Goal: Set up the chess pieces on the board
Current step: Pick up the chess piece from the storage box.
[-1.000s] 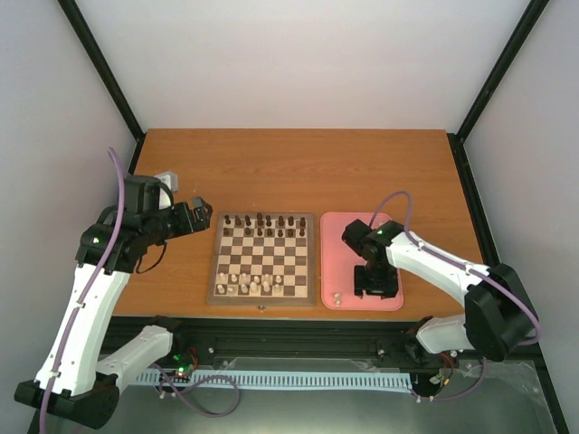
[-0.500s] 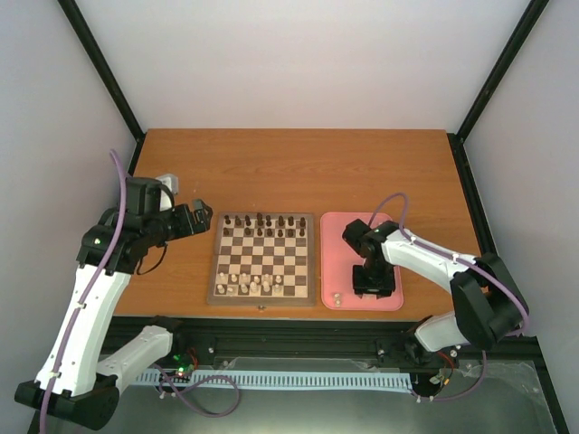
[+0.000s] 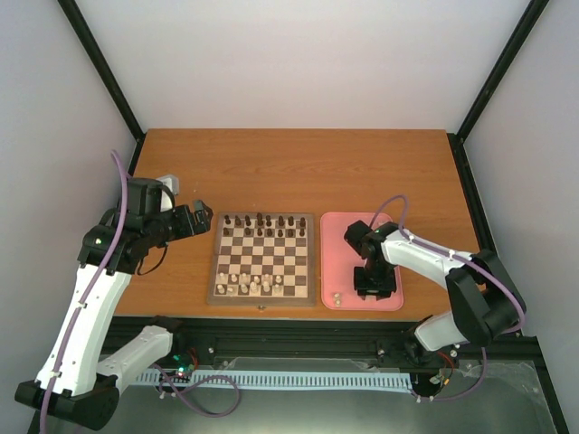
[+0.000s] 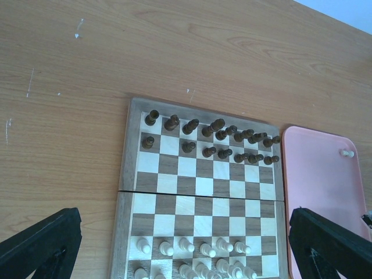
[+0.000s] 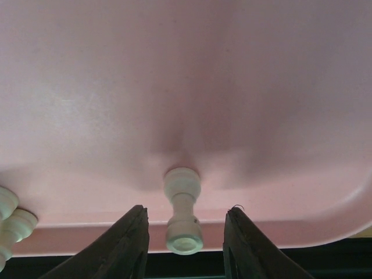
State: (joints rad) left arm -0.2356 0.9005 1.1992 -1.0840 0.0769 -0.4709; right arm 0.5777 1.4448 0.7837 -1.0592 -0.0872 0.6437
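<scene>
The board (image 3: 262,302) lies at the table's middle, with cream chess pieces (image 3: 249,285) on its near rows and dark chessmen (image 3: 262,223) on its far rows. It also shows in the left wrist view (image 4: 197,186), with the cream pieces (image 4: 192,247) at the bottom. My left gripper (image 3: 201,220) hangs open and empty left of the board (image 4: 185,232). My right gripper (image 3: 374,287) is low over the pink tray (image 3: 339,231). It stands open (image 5: 186,224), its jaws either side of one cream piece (image 5: 182,186) and apart from it.
Two more cream pieces (image 3: 336,297) stand at the tray's near left corner and show in the right wrist view (image 5: 11,224). Another lies on the tray (image 4: 347,153) in the left wrist view. Black frame posts stand at the table's back corners.
The right arm's elbow has swung slightly inward and its gripper has settled a little over the tray. The left arm has barely moved.
</scene>
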